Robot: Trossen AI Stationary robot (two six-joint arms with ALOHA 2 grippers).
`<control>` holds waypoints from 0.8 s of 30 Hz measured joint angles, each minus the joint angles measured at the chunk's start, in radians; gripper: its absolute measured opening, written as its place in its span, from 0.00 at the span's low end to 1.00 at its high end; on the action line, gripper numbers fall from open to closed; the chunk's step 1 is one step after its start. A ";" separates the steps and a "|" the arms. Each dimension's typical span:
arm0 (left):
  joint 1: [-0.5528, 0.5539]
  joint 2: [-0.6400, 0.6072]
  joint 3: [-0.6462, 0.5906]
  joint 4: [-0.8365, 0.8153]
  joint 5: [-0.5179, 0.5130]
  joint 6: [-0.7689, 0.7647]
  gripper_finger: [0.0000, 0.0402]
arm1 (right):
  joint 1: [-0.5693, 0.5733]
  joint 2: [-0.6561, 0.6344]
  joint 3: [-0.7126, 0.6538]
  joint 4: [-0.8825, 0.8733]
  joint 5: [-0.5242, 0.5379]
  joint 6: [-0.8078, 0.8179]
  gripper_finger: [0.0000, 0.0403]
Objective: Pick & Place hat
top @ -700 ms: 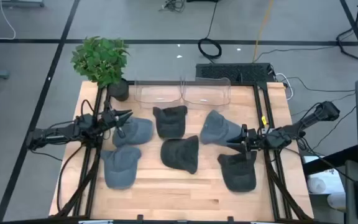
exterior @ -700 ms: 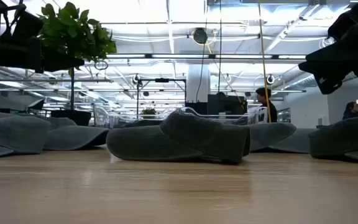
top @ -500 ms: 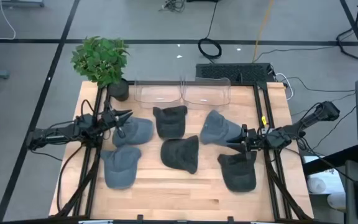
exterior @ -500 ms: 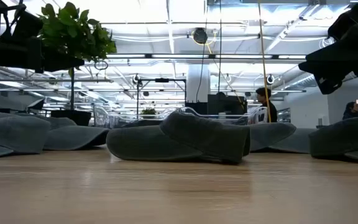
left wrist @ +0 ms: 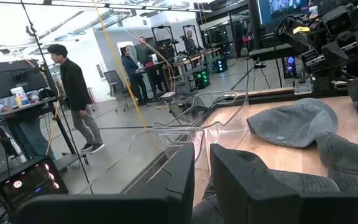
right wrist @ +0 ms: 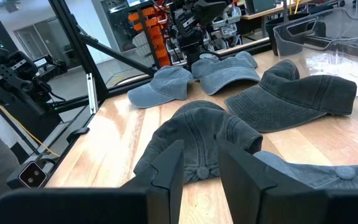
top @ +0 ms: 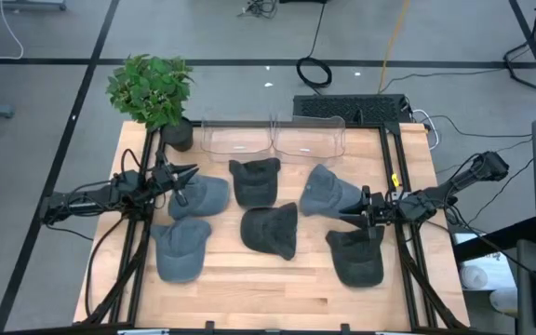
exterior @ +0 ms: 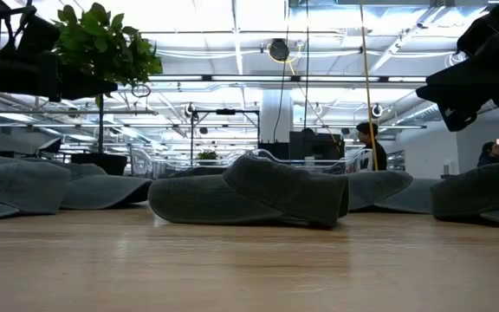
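Observation:
Several caps lie flat on the wooden table. Blue-grey ones are at the left [top: 203,196], near left [top: 180,247] and right of centre [top: 325,191]. Dark ones are at the far centre [top: 254,180], centre [top: 271,231] and near right [top: 356,257]. My left gripper [top: 194,173] [left wrist: 202,155] hovers over the left blue-grey cap's far edge, fingers together but for a narrow slit. My right gripper [top: 342,210] [right wrist: 201,149] hovers level beside the right blue-grey cap, also nearly closed. Neither touches a cap.
Two clear plastic bins [top: 235,138] [top: 310,136] stand at the table's far edge, with a potted plant [top: 152,88] at the far left corner. Bare wood [top: 268,293] runs along the near edge. People [left wrist: 73,93] stand in the room beyond the table.

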 joint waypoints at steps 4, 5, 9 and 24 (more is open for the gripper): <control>0.000 0.000 0.000 0.000 0.000 0.000 0.16 | 0.000 0.000 0.000 0.000 0.000 0.000 0.22; 0.000 0.000 0.000 0.000 0.000 0.000 0.16 | 0.000 0.000 0.000 0.000 0.000 0.000 0.22; 0.000 0.000 0.000 0.000 0.000 0.000 0.16 | 0.000 0.000 0.000 0.000 0.000 0.000 0.22; 0.000 0.000 -0.001 0.010 0.000 0.006 0.16 | 0.000 0.000 0.000 0.000 0.000 0.000 0.22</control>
